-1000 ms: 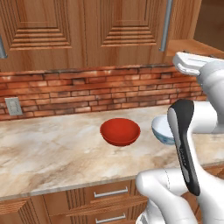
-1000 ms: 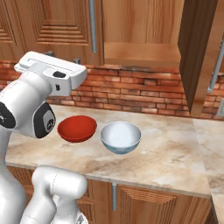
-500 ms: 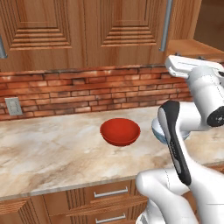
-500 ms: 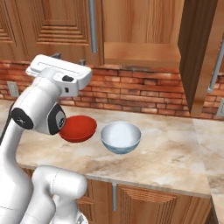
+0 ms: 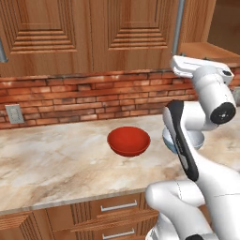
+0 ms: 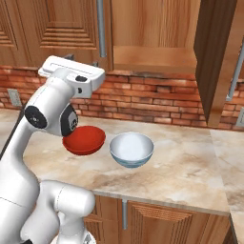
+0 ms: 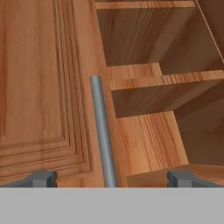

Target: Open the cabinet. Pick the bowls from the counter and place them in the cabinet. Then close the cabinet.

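1. The large brown wooden cabinet (image 6: 152,38) hangs above the red brick backsplash (image 5: 93,98); its right door (image 6: 217,57) stands swung out, showing bare wooden shelves inside, while the left raised-panel door (image 7: 43,87) is shut.
2. A long vertical silver bar handle (image 7: 103,131) runs down the edge of that shut left door, right beside the open compartment.
3. The gripper (image 7: 111,178) is spread wide with nothing between its jaws; in the hand view its two dark fingertips (image 7: 41,178) sit to either side of the handle's lower end, not touching it.
4. On the beige-and-tan marbled stone counter (image 5: 51,159) sits a glossy red round bowl (image 5: 129,140), upright, below the cabinet.
5. Just beside it, to the right, sits a pale white-blue round bowl (image 6: 131,148) with a silvery inside, also upright; the two are close, and I cannot tell if they touch.
6. Wooden drawers with short horizontal silver handles (image 5: 115,206) sit under the counter's straight front edge.
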You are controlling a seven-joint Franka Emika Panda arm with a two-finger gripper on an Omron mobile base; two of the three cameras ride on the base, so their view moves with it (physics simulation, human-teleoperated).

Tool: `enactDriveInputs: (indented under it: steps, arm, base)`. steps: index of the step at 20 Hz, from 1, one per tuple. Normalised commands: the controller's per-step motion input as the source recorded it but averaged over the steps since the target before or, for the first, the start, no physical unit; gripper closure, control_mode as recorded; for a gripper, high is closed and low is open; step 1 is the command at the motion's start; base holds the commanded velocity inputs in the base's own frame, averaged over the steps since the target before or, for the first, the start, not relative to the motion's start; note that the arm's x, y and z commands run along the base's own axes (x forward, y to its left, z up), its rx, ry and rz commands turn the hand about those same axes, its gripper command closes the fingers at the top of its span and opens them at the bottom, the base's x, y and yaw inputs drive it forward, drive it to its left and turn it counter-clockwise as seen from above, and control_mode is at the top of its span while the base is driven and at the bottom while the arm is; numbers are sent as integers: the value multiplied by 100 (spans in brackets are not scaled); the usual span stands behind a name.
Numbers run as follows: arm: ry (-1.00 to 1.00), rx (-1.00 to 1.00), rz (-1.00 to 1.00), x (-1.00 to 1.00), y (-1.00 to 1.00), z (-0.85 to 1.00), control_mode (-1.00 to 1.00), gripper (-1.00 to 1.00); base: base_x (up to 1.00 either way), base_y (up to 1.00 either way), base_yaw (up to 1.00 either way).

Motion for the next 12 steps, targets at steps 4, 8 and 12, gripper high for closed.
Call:
enactDriveInputs:
  steps: [4, 8, 12]
  arm:
    - [3, 0, 0, 47, 0, 0, -100, -100]
    - [0, 0, 0, 44, 0, -1, -100, -100]
    - [0, 0, 0, 50, 0, 0, -100, -100]
  base:
    - [0, 0, 0]
    - [0, 0, 0]
    - [0, 0, 0]
